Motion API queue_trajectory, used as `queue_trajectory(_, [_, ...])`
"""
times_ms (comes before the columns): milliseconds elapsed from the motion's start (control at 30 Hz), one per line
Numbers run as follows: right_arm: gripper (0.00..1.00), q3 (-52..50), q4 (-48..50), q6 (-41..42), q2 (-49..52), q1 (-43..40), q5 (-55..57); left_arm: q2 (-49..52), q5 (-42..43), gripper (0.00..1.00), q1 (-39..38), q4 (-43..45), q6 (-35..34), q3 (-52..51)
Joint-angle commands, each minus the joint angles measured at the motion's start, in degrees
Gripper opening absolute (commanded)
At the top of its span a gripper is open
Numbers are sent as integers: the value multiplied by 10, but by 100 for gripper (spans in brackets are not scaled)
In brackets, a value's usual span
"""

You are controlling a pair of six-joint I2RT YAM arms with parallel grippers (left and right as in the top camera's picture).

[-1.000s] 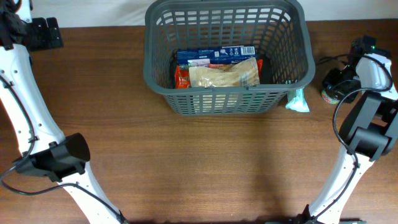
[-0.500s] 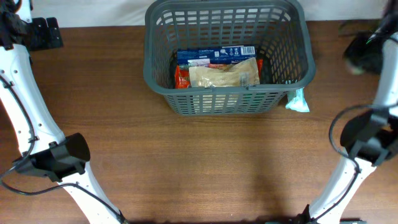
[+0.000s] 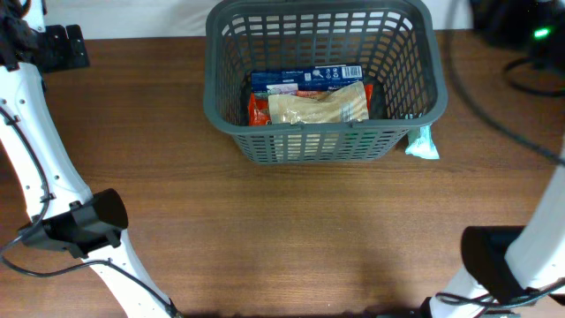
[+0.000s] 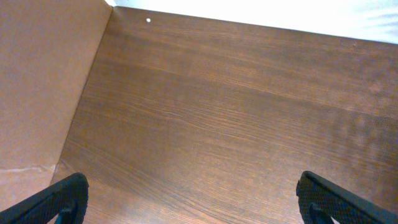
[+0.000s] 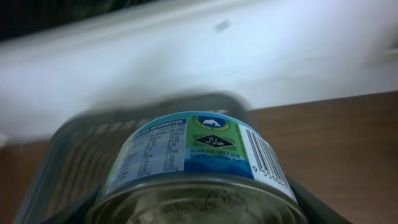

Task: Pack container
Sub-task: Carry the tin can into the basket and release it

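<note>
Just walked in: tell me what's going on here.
The right gripper holds a tin can in the air, near the basket's far right corner. The basket already contains a blue box and a tan bag; a teal packet lies outside by its front right corner. The left gripper hangs open over the table.

Left hand [image 4: 193, 202] spread wide; right hand [image 5: 196, 214] clamps a tin [image 5: 199, 149].

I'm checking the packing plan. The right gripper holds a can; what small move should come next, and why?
Probably carry the can left, over the basket. The right gripper holds it off the table, beyond the basket's far right corner, and the open-topped basket already holds packets.
</note>
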Motion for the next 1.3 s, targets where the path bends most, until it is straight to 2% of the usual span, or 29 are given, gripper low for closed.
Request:
queue_trajectory(0, [61, -26, -8, -37, 42, 69, 17, 3, -2, 99, 2, -1, -5, 2])
queue_trajectory(167, [60, -96, 10, -52, 89, 140, 41, 3, -2, 99, 2, -1, -5, 2])
queue_trajectory(367, [60, -181, 47, -56, 158, 184, 40, 3, -2, 99, 2, -1, -5, 2])
queue_trajectory(533, [60, -242, 45, -56, 192, 194, 55, 3, -2, 99, 2, -1, -5, 2])
queue_trajectory(867, [61, -351, 33, -56, 194, 209, 53, 3, -2, 99, 2, -1, -5, 2])
queue_trajectory(1033, [66, -355, 36, -56, 194, 225, 53, 3, -2, 99, 2, -1, -5, 2])
queue_trajectory(1133, [74, -355, 43, -56, 194, 232, 60, 3, -2, 99, 2, -1, -5, 2])
queue_trajectory(1267, [79, -354, 36, -56, 185, 227, 107, 3, -2, 99, 2, -1, -5, 2])
